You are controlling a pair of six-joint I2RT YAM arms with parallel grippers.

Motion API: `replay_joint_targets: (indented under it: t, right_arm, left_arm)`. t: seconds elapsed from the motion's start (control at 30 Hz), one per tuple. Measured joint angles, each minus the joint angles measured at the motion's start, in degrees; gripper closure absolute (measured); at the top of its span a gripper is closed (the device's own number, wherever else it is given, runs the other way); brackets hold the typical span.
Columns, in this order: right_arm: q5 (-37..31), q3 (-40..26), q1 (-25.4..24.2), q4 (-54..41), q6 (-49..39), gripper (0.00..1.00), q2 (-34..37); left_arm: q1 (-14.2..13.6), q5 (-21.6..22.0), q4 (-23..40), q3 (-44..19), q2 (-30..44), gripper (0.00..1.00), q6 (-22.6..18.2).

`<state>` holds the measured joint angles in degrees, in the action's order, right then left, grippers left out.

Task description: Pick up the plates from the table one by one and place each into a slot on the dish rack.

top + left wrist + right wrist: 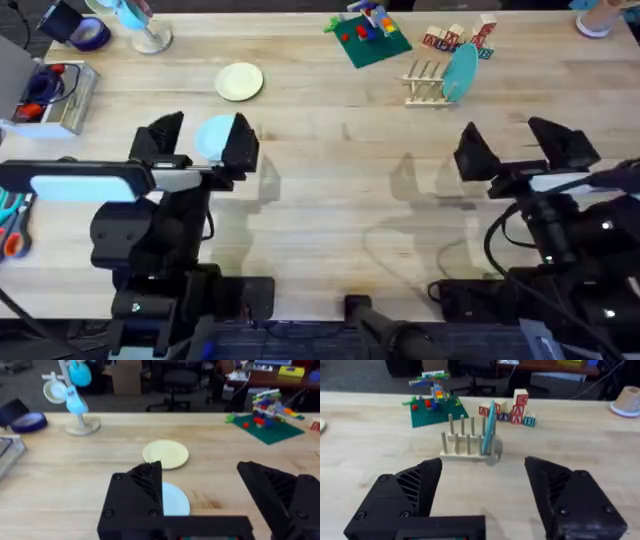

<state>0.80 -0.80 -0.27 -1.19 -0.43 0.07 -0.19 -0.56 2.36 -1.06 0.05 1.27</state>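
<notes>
Left gripper (205, 140) spread wide over the light blue plate (214, 137)

Smooth round cream plate (239, 81) lies just beyond; teal plate (460, 72) stands in the pegged wooden dish rack (425, 84); right gripper (515, 140) open, well short of the rack.

From overhead we look down and forward across the table (330, 230). Our left wrist view skims low toward the cream-white plate (166, 454); our right faces the dish rack (466, 440).

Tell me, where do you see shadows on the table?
Overhead view: soft grey shadows of the arms lie on the pale wood-grain table between both end effectors. Right wrist view: a small shadow sits beside the light wooden peg dish rack. Left wrist view: faint shadow edges the cream-white round plate.
</notes>
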Motion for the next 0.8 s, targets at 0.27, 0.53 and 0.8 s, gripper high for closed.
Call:
replay_joint_targets:
  t: [0.27,0.53,0.8]
  right_arm:
    - [0.3,-11.45,0.0,-9.49,0.01,0.006,8.86]
    - [0.99,-31.86,0.0,-17.48,1.73,0.006,28.52]
    - [7.62,-53.12,0.0,-31.11,2.69,0.006,48.63]
  left_arm:
    - [0.0,0.73,9.94,-12.68,7.07,0.079,1.1]
    - [0.0,1.93,23.73,-35.63,25.6,0.079,1.26]
    - [0.0,2.1,43.29,-60.02,46.99,0.079,1.28]
